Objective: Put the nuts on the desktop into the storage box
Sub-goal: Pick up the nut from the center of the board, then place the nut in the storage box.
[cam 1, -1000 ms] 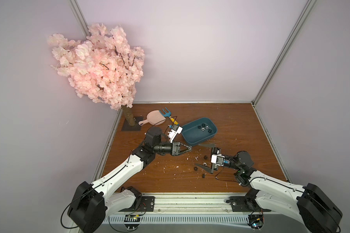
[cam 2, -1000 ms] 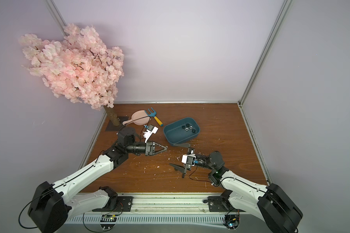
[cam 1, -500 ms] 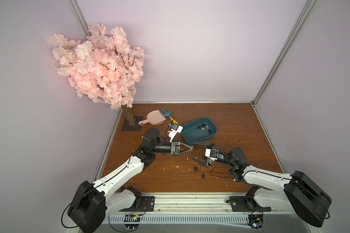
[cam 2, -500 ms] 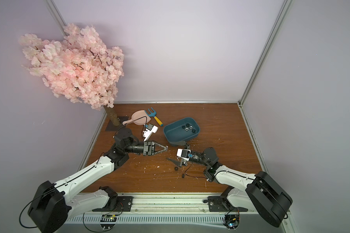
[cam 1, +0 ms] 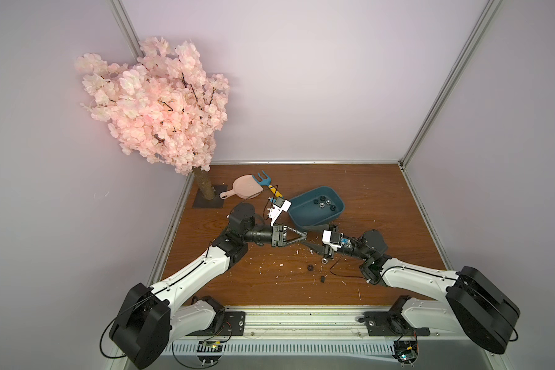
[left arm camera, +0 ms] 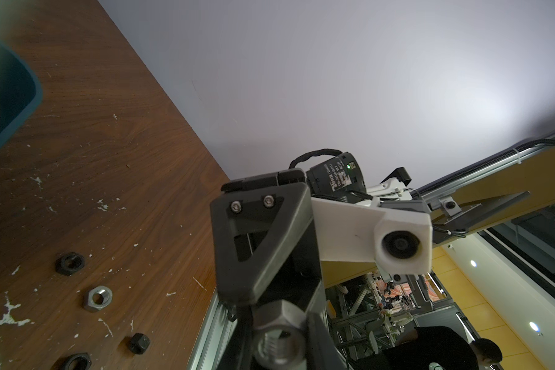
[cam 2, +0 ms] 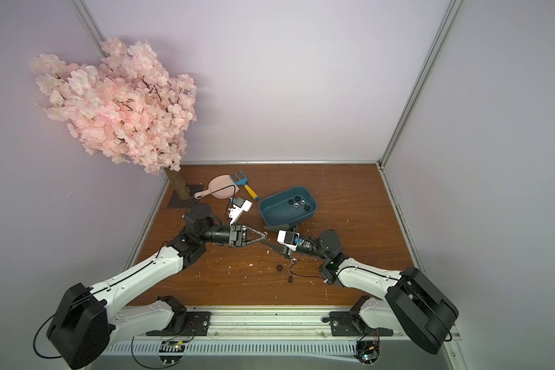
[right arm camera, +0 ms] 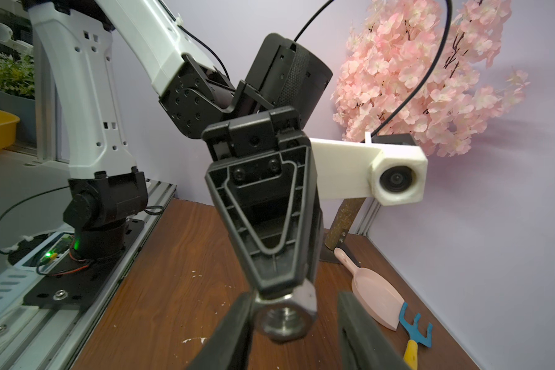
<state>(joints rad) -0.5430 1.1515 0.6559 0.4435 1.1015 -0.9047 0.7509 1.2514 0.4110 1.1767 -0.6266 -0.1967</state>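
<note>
Right gripper (cam 1: 304, 239) arrives at storage box's (cam 1: 306, 218) 6 o'clock, jaws narrowing, still gapped, round left gripper's (right arm camera: 281, 288) pinched nut (right arm camera: 284, 317): handover starting.

Mounted high above the near rail (cam 1: 302, 320) in both top views, angled steeply down, far enough back to take in the whole counter (cam 1: 382, 192) and the blossom tree (cam 1: 154, 109); near-identical framing, shifted slightly sideways. Left wrist view: very close, rolled sideways, aimed straight at the right end effector (left arm camera: 276, 309) and its camera (left arm camera: 401, 246). Right wrist view: equally close, aimed back at the left end effector (right arm camera: 282, 298). Shared between wrist views: one silver nut (right arm camera: 284, 317).
</note>
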